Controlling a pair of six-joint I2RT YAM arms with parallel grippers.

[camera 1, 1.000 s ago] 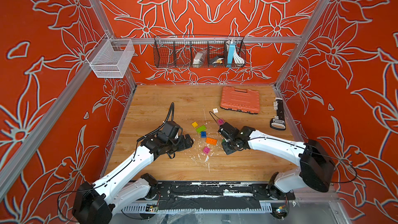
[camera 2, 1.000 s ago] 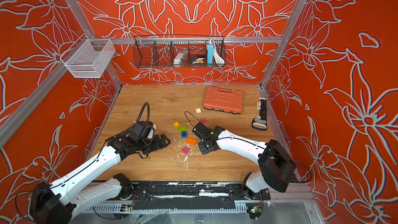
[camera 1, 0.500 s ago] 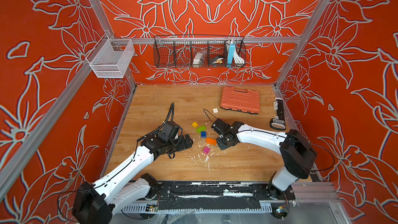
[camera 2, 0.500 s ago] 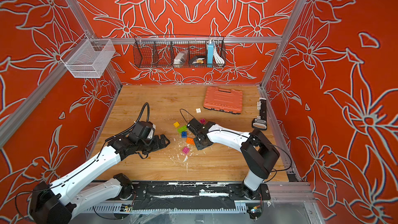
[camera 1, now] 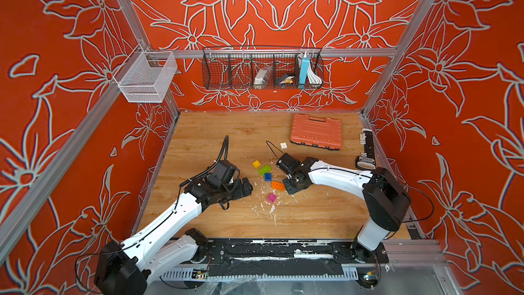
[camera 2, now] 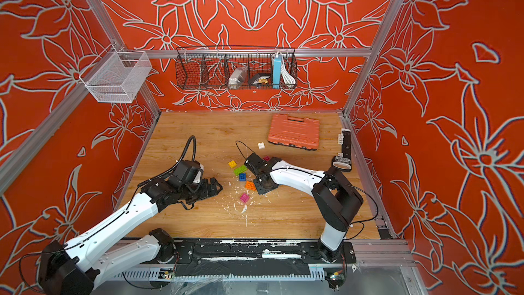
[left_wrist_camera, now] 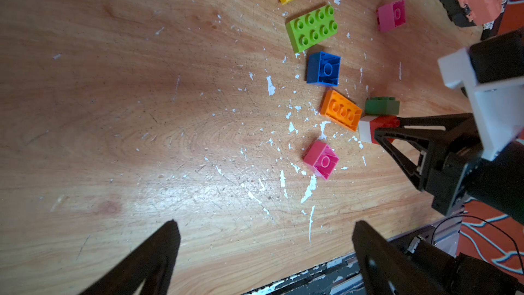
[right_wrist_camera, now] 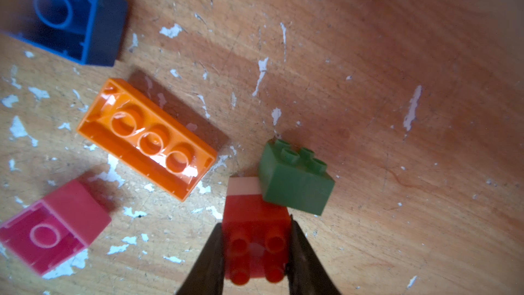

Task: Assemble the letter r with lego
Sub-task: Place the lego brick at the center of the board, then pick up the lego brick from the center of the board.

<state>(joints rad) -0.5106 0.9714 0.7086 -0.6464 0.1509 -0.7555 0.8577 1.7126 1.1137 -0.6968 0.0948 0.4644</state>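
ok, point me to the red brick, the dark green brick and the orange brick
red brick (right_wrist_camera: 256,246): right wrist view, studded face, between the studs.
dark green brick (right_wrist_camera: 295,187): right wrist view, plain side face.
orange brick (right_wrist_camera: 150,141): right wrist view, hollow underside, middle tube.

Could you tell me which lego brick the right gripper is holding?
The red studded plastic brick, joined to a white one; every other brick lies loose on the wooden table.

Bare tabletop (left_wrist_camera: 113,109) lies wide before the left claw (left_wrist_camera: 265,224). Farther on, the pink brick (left_wrist_camera: 321,160), orange brick (left_wrist_camera: 340,110), green brick (left_wrist_camera: 381,106) and the right claw (right_wrist_camera: 255,231) with its red brick (right_wrist_camera: 255,214) crowd close, leaving only narrow gaps.
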